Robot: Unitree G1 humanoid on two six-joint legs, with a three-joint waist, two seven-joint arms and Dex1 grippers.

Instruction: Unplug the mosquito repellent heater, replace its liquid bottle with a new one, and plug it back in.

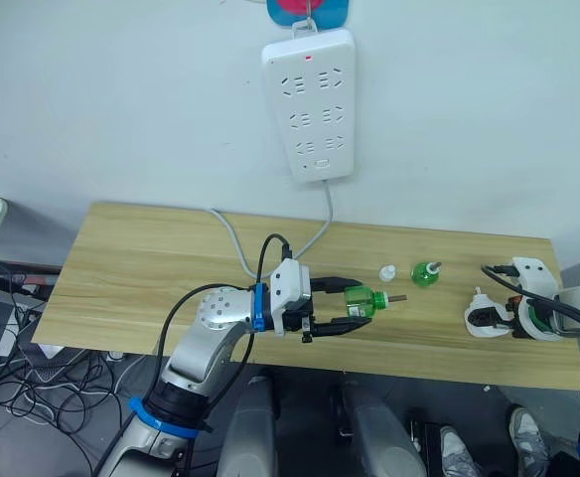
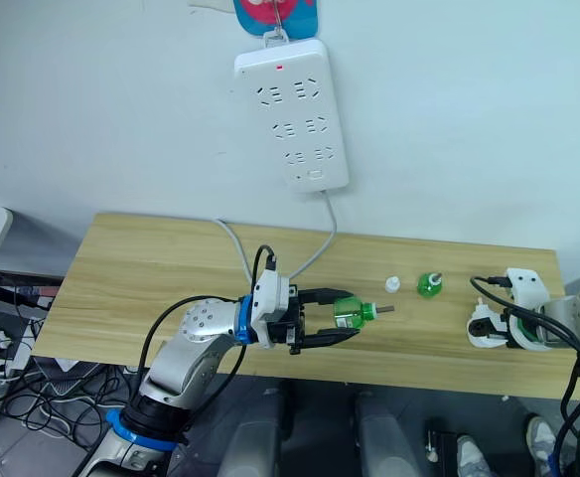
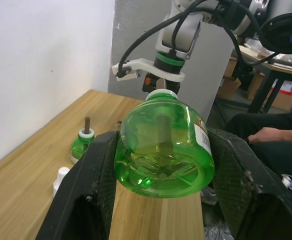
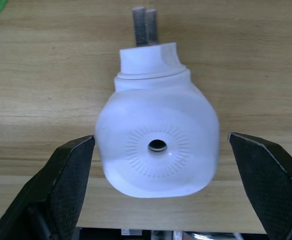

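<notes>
Left end effector [image 1: 342,306] clamps the new one [image 1: 363,299], wick aimed rightward at the mosquito repellent heater [image 1: 483,318], between the right end effector's [image 4: 158,165] wide-open fingers.

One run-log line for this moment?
left gripper: shut on green bottle | right gripper: open around heater | power strip: empty

Light wooden table [image 1: 151,278] against a pale wall. Out toward its right end, the white mosquito repellent heater [image 1: 481,316] lies on the boards, prongs flat along the wood. Nearer the middle stands a small green bottle [image 1: 426,272], wick rod poking up, and just beside it a tiny white cap [image 1: 387,271]. A grey cable [image 1: 228,237] trails across the back edge.
</notes>
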